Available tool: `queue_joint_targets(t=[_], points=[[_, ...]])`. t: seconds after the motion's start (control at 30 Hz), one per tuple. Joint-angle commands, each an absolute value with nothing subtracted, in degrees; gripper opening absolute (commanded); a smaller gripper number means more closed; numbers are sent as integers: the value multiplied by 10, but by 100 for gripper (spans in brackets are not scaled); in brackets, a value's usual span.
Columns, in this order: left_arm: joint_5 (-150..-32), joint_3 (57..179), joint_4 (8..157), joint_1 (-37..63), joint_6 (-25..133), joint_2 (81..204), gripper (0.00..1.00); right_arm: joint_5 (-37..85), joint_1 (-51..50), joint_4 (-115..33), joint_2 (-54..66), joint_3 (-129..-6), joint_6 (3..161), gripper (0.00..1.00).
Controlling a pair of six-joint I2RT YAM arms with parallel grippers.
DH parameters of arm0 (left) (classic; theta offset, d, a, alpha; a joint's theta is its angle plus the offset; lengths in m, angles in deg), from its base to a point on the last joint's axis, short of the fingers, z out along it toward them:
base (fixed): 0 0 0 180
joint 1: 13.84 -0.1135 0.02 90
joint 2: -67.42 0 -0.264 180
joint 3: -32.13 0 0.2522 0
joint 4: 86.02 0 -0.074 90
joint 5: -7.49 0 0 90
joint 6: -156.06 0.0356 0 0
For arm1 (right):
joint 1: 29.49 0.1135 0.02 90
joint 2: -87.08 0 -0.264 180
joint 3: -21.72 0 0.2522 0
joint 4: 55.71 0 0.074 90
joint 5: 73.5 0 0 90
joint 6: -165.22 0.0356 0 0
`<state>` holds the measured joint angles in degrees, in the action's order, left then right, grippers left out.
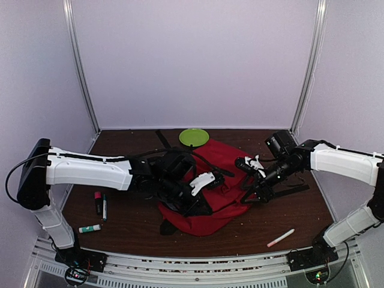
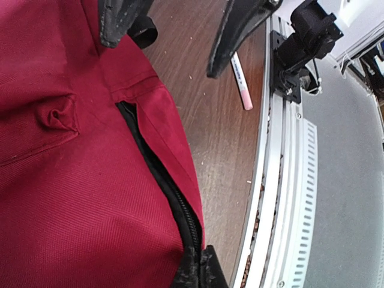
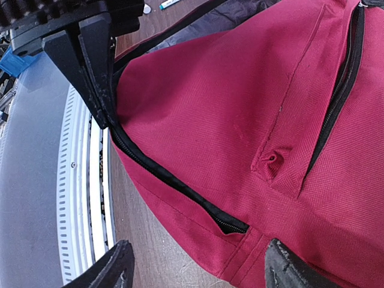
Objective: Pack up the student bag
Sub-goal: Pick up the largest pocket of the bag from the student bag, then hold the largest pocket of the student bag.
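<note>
The student bag (image 1: 223, 180), a large red backpack with black zippers, lies in the middle of the table. My left gripper (image 2: 201, 273) is shut on the black zipper edge (image 2: 174, 198) along the bag's near side; in the top view it is at the bag's front left (image 1: 198, 207). The zipper there gapes partly open (image 3: 180, 189). My right gripper (image 3: 198, 273) stands open at the bag's right end (image 1: 255, 193), its fingers (image 3: 111, 270) spread on either side of the zipper's end, touching nothing. The left wrist view shows these fingertips (image 2: 237, 36) above the bag's corner.
A green plate (image 1: 194, 137) sits behind the bag. Two markers (image 1: 99, 203) and a glue stick (image 1: 90, 228) lie at the front left. A pink-and-white pen (image 1: 281, 237) lies at the front right, near the metal rail (image 2: 282, 180). Black straps (image 1: 294, 190) trail off the bag's right.
</note>
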<state>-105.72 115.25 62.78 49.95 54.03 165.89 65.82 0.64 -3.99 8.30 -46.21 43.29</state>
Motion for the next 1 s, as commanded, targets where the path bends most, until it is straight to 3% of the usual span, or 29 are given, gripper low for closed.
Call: queue_joint_targets(t=[0.0, 0.5, 0.83, 0.97], points=[[-1078, 1126, 703, 490, 497, 1624, 0, 669, 8, -38, 91, -467, 423, 75], [-1059, 1067, 778, 479, 447, 1585, 0, 616, 136, -52, 108, -479, 370, 78], [-1067, 1022, 851, 474, 394, 1592, 0, 512, 216, -182, 88, -452, 327, 80], [-1077, 1015, 872, 469, 382, 1596, 10, 447, 246, -221, 65, -450, 331, 73]])
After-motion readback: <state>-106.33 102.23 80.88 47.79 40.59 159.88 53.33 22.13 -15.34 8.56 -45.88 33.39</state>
